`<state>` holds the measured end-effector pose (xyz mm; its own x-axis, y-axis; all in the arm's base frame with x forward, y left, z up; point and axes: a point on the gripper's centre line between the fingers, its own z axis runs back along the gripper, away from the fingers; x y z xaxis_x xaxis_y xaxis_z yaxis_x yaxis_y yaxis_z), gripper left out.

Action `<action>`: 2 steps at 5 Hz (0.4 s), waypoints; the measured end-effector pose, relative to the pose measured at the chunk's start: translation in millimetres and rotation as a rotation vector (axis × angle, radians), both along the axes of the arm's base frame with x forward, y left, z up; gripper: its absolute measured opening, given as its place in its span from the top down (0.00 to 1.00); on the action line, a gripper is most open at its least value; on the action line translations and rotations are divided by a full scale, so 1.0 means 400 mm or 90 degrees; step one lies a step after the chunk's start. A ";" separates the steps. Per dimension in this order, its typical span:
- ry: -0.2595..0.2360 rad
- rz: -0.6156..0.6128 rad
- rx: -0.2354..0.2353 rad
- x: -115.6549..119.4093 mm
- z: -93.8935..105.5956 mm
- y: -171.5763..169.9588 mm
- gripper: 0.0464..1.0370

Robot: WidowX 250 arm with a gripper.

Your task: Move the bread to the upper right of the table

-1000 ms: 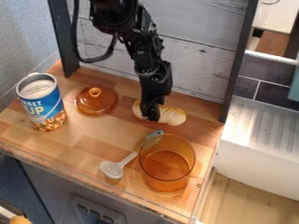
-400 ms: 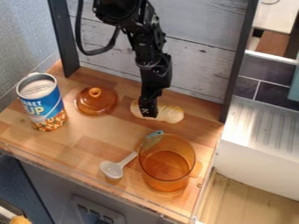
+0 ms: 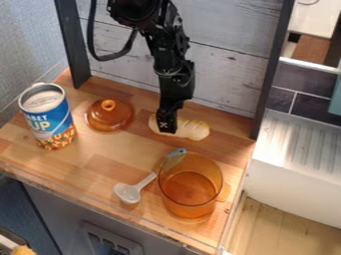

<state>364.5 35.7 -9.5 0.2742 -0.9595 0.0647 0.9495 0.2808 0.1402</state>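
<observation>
Pale weathered plank panel (image 3: 230,64) between dark upright posts, wood-block surface (image 3: 86,174) in warm brown, textured blue-grey wall (image 3: 30,40) at left, grey front with a socket plate (image 3: 110,242) below, dark tiles (image 3: 296,92) with light grout, ridged white drainboard (image 3: 299,144) at right.

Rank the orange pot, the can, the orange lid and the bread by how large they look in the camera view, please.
1. Orange pot
2. Can
3. Orange lid and bread: too alike to rank; the gripper partly covers the bread.
</observation>
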 end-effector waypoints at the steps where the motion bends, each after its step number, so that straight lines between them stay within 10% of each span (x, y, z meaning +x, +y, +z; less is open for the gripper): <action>1: -0.023 0.008 -0.013 -0.002 0.073 0.029 0.04; 2: -0.061 0.009 -0.005 -0.004 0.156 0.049 0.04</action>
